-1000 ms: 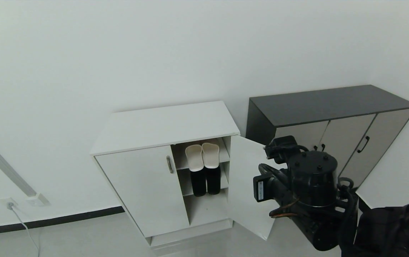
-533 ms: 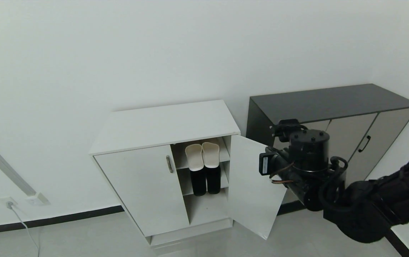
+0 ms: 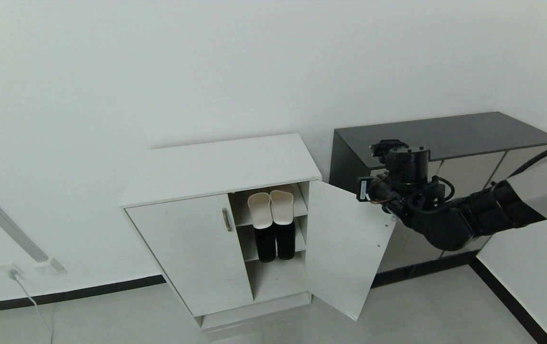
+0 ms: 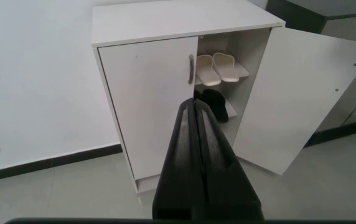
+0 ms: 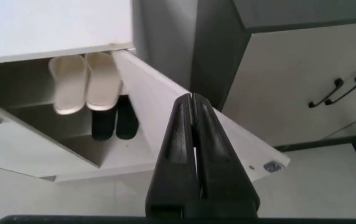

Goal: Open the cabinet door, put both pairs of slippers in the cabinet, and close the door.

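1. The white cabinet [image 3: 220,167] stands against the wall with its left door [image 3: 192,253] closed and its right door [image 3: 345,248] swung wide open.
2. Both pairs are inside: the white slippers [image 3: 271,209] on the upper shelf, toes outward, and the black slippers [image 3: 274,243] on the shelf directly below them.
3. In the head view the right arm [image 3: 445,217] reaches across the grey cabinet [image 3: 445,134], its wrist just beside the open door's top outer corner; whether it touches the door I cannot tell.
4. The right wrist view brings in the right pincer [image 5: 192,99], clenched with nothing between its fingers, seen against the door [image 5: 147,87]. It also shows the white slippers [image 5: 84,81], the black slippers [image 5: 112,124] and the grey cabinet's dark handles [image 5: 333,92].
5. The left wrist view looks at the cabinet [image 4: 165,18] from the front and farther back. The left pincer [image 4: 193,102] is clenched and empty, lined up with the closed door's handle [image 4: 190,67] but well apart from it.
6. The head view adds a wall socket [image 3: 11,272] with a cable, low on the left.
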`<state>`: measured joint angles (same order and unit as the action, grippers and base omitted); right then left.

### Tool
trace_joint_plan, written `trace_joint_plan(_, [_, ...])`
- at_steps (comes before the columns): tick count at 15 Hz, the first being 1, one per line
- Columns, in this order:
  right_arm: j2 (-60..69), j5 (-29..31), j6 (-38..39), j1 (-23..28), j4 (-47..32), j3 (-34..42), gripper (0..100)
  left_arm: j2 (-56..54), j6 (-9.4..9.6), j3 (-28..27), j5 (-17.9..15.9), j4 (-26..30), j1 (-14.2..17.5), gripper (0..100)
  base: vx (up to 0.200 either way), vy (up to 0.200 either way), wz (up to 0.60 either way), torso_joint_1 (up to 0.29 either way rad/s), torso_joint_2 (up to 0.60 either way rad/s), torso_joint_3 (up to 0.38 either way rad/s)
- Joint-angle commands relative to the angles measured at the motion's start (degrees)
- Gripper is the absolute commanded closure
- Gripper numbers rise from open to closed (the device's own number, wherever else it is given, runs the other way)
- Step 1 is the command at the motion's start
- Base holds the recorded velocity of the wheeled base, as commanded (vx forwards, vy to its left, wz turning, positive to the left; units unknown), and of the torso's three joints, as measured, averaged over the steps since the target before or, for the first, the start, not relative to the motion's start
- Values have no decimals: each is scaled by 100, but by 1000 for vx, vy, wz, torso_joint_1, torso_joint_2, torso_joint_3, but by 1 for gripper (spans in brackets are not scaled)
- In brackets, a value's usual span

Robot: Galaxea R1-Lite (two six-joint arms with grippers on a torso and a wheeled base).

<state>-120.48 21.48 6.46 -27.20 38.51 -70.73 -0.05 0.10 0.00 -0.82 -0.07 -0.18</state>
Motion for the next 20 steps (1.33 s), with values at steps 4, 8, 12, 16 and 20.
trace_joint_plan(4, [-687,-126,13,479,-1,-257,100,5,-1,0,3,-1,1,100,0,0,0,0,0,0])
trace_joint_plan(8, [-1092,-162,22,751,7,-617,100,5,-1,0,-6,-1,1,100,0,0,0,0,0,0])
trace_joint_plan(12, [-1329,-223,22,883,7,-784,100,5,8,0,-6,-1,1,100,0,0,0,0,0,0])
trace_joint_plan(16, [-1443,-223,22,918,-1,-881,100,5,8,0,-6,-1,1,100,0,0,0,0,0,0])
trace_joint_plan(20, [-1522,-223,22,918,-1,-907,100,5,8,0,-6,-1,1,100,0,0,0,0,0,0])
